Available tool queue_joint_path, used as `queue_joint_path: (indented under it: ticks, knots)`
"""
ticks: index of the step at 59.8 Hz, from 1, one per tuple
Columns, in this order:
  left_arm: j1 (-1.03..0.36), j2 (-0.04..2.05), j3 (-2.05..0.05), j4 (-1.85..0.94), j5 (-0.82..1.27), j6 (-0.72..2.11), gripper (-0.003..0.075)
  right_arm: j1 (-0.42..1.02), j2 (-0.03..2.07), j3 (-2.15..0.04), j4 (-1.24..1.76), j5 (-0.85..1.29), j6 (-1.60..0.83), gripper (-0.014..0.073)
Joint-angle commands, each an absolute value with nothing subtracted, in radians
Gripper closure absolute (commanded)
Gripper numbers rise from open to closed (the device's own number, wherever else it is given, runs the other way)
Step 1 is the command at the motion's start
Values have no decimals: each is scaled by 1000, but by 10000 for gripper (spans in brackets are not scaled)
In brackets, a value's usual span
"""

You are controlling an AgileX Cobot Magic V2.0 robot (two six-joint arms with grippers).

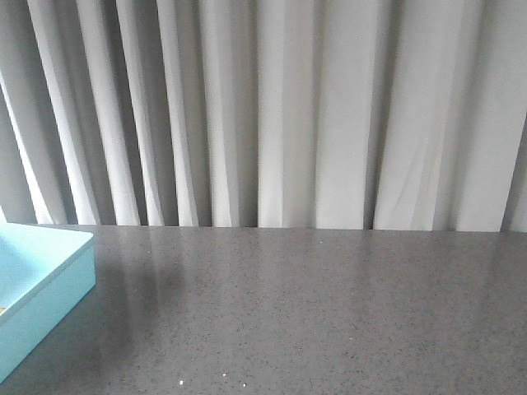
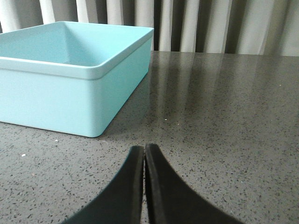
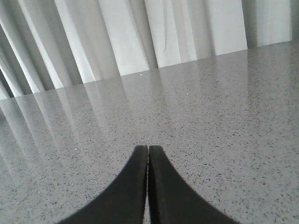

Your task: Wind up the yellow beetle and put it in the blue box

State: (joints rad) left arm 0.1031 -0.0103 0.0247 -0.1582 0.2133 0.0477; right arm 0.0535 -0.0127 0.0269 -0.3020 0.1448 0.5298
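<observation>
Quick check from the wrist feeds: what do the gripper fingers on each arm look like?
Left gripper: two plain matte black fingers, broad at the base, curving to narrow tips. Right gripper: same shape and colour. No markings or cables visible; arms out of frame.

Light blue box [image 2: 70, 88], open-topped, low walls, upright on the table's left side

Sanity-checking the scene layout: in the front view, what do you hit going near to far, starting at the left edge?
Blue box at the near left edge → bare grey table → white curtain behind the table's far edge. A sliver of yellow, likely the beetle, shows inside the box; no gripper shows in this view.
</observation>
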Motion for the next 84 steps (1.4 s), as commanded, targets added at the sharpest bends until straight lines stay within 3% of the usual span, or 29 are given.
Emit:
queue_joint_path:
  ticks: [1,84]
  knots:
    - [96,-8,10,-163,135,39,726,55,-21,31,-305,78,519,595]
    - [96,-8,10,-162,116,39,726,55,-21,30,-305,70,519,595]
